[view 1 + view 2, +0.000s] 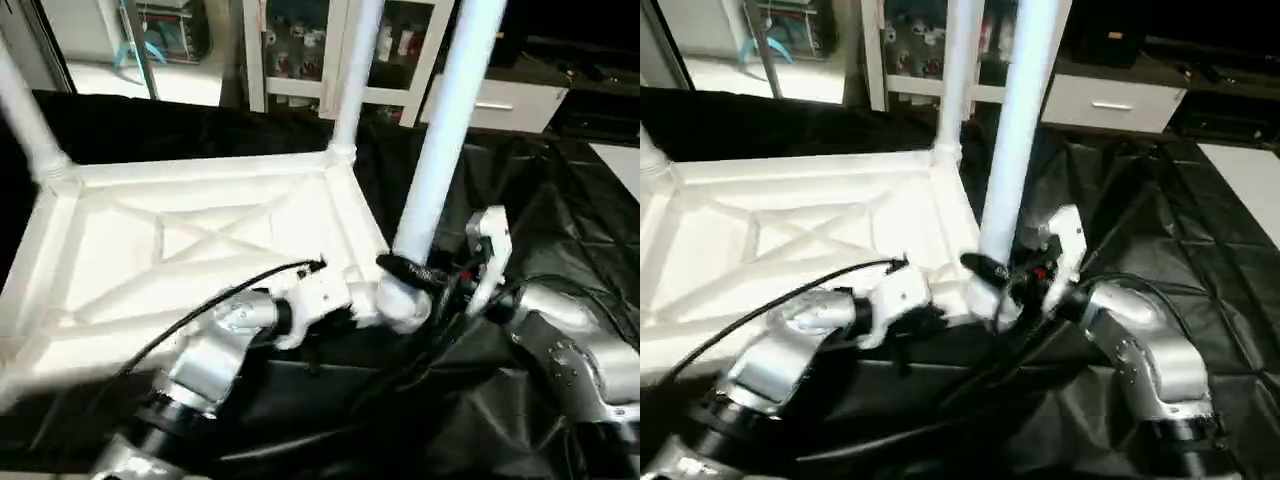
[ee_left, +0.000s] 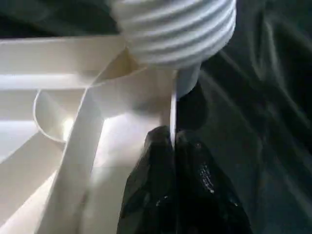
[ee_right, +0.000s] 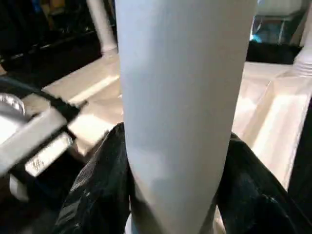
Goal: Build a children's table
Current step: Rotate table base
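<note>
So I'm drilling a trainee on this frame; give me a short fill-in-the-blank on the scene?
1. The right gripper is clamped around a white ____.
2. The left gripper is pinched shut on the thin ____ of the tabletop.
3. The tabletop lies with its X-ribbed ____ facing up.
4. The cloth under the work is ____ in colour.

Missing words: leg; edge; underside; black

1. Head views: dim room, brighter patch of pale floor [image 1: 95,80] at the far left.
2. White plastic ribbed tabletop [image 1: 190,240] glares, rib detail washed out.
3. Crumpled black sheet [image 1: 1160,200] shows soft grey sheen on its creases.
4. Silver forearms smeared by motion blur.
5. Wrist views: white tapered tube leg [image 3: 180,112] close, soft-focused.
</note>
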